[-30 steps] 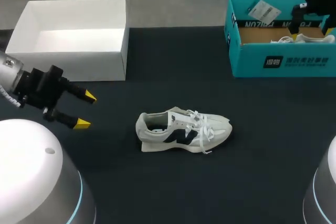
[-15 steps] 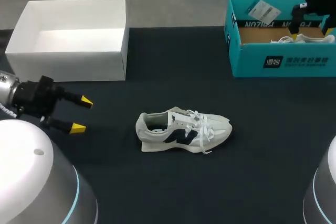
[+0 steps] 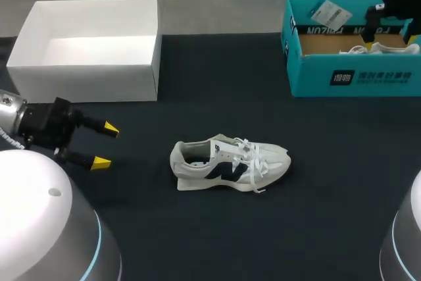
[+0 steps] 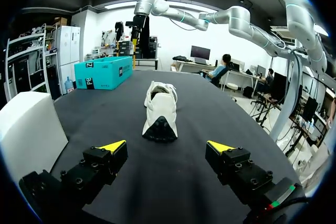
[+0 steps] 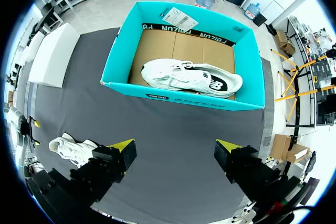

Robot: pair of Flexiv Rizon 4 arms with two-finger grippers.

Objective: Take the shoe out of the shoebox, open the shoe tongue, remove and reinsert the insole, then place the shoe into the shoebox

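Left gripper (image 3: 105, 144) lies level, jaws spread wide; right gripper (image 5: 175, 144) points downward, jaws equally wide apart.

A white shoe (image 3: 227, 164) stands upright on the table (image 3: 329, 162), well apart from the teal shoebox (image 3: 355, 78) holding a second shoe (image 5: 191, 77).

A dark table (image 3: 316, 195) carries an open white box (image 3: 85, 83), a teal shoebox (image 3: 316, 78) and a white shoe (image 3: 230, 162) near its middle.

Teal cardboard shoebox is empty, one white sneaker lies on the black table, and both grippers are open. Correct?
No: the teal cardboard shoebox is not empty; the right wrist view shows a second white sneaker inside it. The rest stands: one white sneaker lies on the black table, and left gripper and right gripper are open.
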